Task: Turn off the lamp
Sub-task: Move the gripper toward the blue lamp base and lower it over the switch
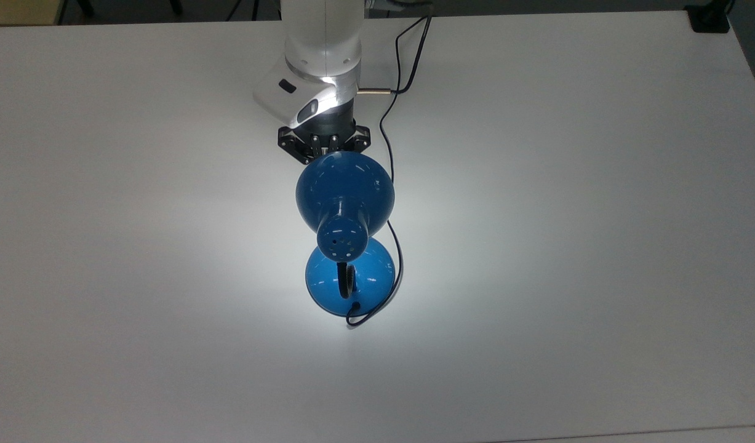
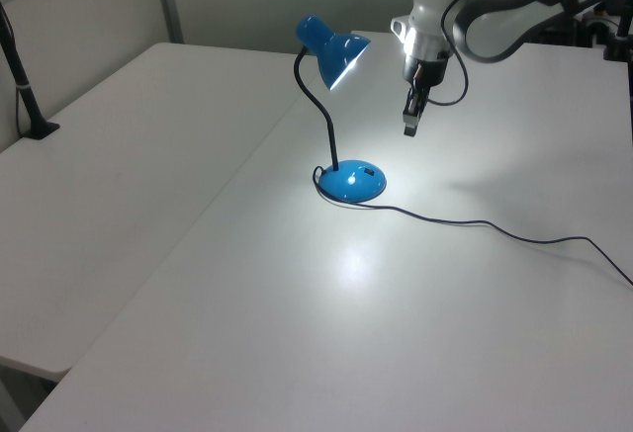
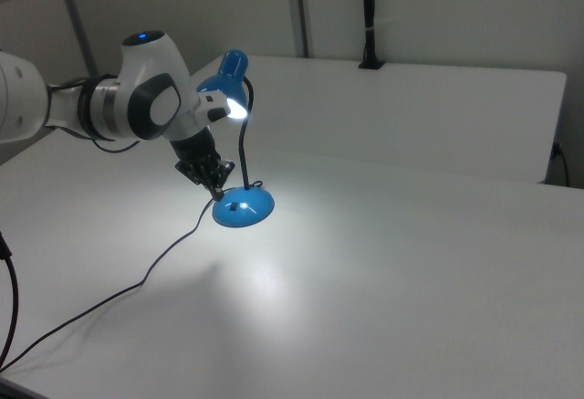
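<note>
The blue lamp stands mid-table and is lit, throwing a bright patch on the white table [image 1: 568, 246]. Its dome shade [image 1: 344, 184] and perforated cap [image 1: 343, 237] hang over the round base [image 1: 352, 284]. In the left view the shade [image 2: 336, 51] rises on a bent black neck from the base [image 2: 353, 183]. My gripper [image 2: 409, 128] hangs shut and holding nothing, above the table to the left view's right of the base, below shade height. In the right view the gripper [image 3: 219, 192] is just left of the base [image 3: 244, 208]. From above, the shade hides its fingertips.
The lamp's thin black cord [image 1: 391, 129] runs from the base past the arm's white wrist [image 1: 309, 92] to the table's far edge. It trails over the table [image 2: 475, 222] in the left view. A black clamped post [image 2: 25, 86] stands at the table's edge.
</note>
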Tool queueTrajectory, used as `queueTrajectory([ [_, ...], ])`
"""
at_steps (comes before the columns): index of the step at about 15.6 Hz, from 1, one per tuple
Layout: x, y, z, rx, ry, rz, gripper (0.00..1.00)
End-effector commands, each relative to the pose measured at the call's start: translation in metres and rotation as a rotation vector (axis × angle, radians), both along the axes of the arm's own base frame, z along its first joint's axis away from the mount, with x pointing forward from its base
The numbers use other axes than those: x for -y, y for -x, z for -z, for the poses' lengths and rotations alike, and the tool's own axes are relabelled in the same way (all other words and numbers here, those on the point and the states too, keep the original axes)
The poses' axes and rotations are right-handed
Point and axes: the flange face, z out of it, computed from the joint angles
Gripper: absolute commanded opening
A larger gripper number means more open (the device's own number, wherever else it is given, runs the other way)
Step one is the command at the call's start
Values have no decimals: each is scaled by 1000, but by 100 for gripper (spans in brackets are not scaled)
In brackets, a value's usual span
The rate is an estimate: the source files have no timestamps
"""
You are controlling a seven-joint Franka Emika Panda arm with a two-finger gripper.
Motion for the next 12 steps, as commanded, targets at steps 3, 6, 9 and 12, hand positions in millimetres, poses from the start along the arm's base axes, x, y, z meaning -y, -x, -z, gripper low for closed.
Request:
queueTrajectory([
  [3,-2,-11,29,75,-28,30,0],
  [6,-3,-12,43,110,-31,21,0],
  [9,-4,-17,51,142,-33,9,0],
  [12,-9,-19,63,182,-46,1,0],
])
